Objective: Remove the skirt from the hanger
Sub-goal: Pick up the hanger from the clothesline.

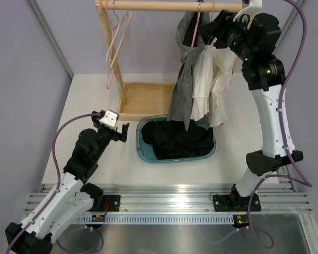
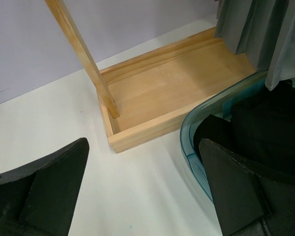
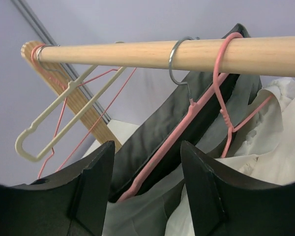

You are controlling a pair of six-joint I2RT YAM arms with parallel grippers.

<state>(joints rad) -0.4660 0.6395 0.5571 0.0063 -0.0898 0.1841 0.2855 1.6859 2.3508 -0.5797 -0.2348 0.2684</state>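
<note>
Lilac walls back a white table (image 1: 90, 100), and a wooden rack stands toward its far edge. Up at the rack's rail (image 3: 137, 51) the right gripper (image 3: 147, 152) is part open. Its jaws sit either side of a pink wire hanger (image 3: 179, 130) and the dark band of cloth along it. I cannot tell whether a pad touches either, and nothing looks gripped yet.

The skirt (image 1: 181, 90) hangs near the rail's right end, seemingly from that hanger, just beside a white garment (image 1: 209, 79). Its hem reaches the teal tub (image 1: 175, 160) of black clothes below. It looks light, soft and limp, likely to slide and bunch rather than lift as one piece. The firmer waist edge at the hanger seems the place to take it.

The left gripper (image 1: 116, 129) hovers wide open and empty near the tub's left rim.
</note>
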